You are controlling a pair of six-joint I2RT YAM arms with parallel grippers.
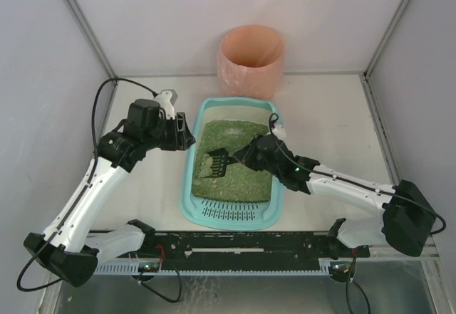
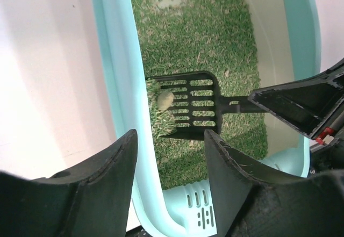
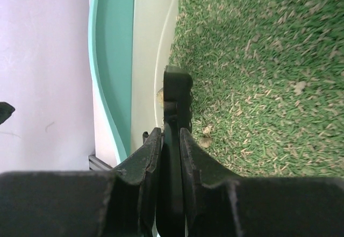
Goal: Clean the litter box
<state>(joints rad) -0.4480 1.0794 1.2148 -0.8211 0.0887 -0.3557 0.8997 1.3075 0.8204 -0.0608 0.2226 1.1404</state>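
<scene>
The white table (image 1: 335,114) is sitting inside 3 pale walls (image 1: 43,58), with a broad bare strip lying between the litter box and the right wall. The litter box (image 1: 187,189) is lying at mid-table, lengthwise away from the arms, its slotted grate (image 1: 231,214) at the near end and green-brown granules (image 1: 242,150) filling the rest. Its far rim is ending close to the round pink-orange bin (image 1: 251,61), which is standing against the back wall.

The left gripper (image 1: 182,132) is hanging at the box's left rim, jaws apart well above that rim (image 2: 171,140), not touching it. The right gripper (image 1: 246,154) is reaching in from the right, jaws clamped on the handle of the black scoop (image 1: 216,162). The scoop head is lying just beside the left inner wall, carrying 1 pale clump (image 2: 165,100).
</scene>
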